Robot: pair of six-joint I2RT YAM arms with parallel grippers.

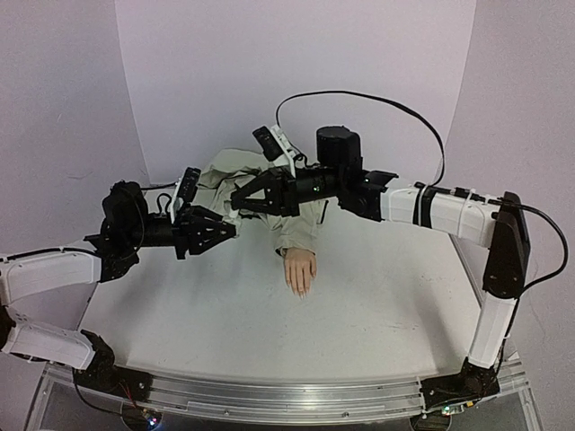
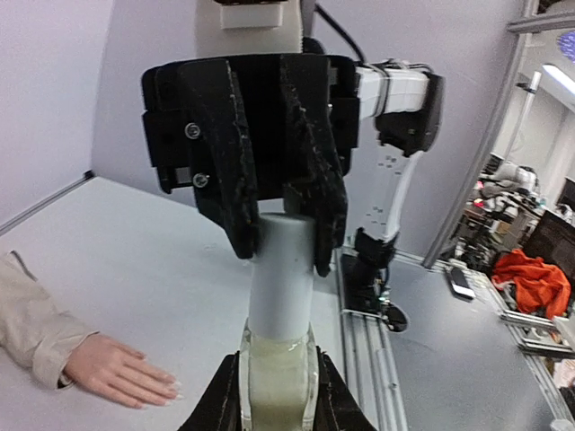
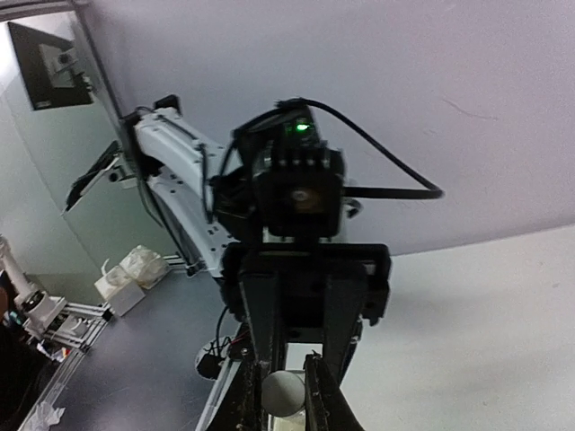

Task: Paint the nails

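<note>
A small bottle [image 2: 278, 382] with a clear lower body, holding pale, cloudy liquid, is gripped between the 2 fingers of the left tool [image 2: 277, 375], which is clenched on that body. A tall white cap [image 2: 283, 296] is seated on the bottle. Its upper end is clamped by the right tool [image 2: 286, 256], whose 2 black fingers are pressed against its sides from directly opposite. In the right wrist view the round end of the cap is seen wedged between those fingers.

Both arms are held raised above the worktop [image 1: 386, 305]. The left forearm is reached in from the left side and the right forearm is stretched across from the right. The 2 tools are met tip to tip over the rear left part of the surface.

Behind the metal rail [image 1: 287, 395] at the near edge, a broad stretch of bare worktop is seen. Past it, near the middle, the mannequin hand [image 1: 299, 268] is laid flat, palm down, apart from both tools, fingers pointed toward the arm bases. The nails [image 2: 172, 389] are seen at its fingertips as tiny pale ovals; whether they carry paint cannot be told. A beige sleeve [image 1: 301, 220] is trailed from the wrist toward the back wall, beneath the right arm.
</note>
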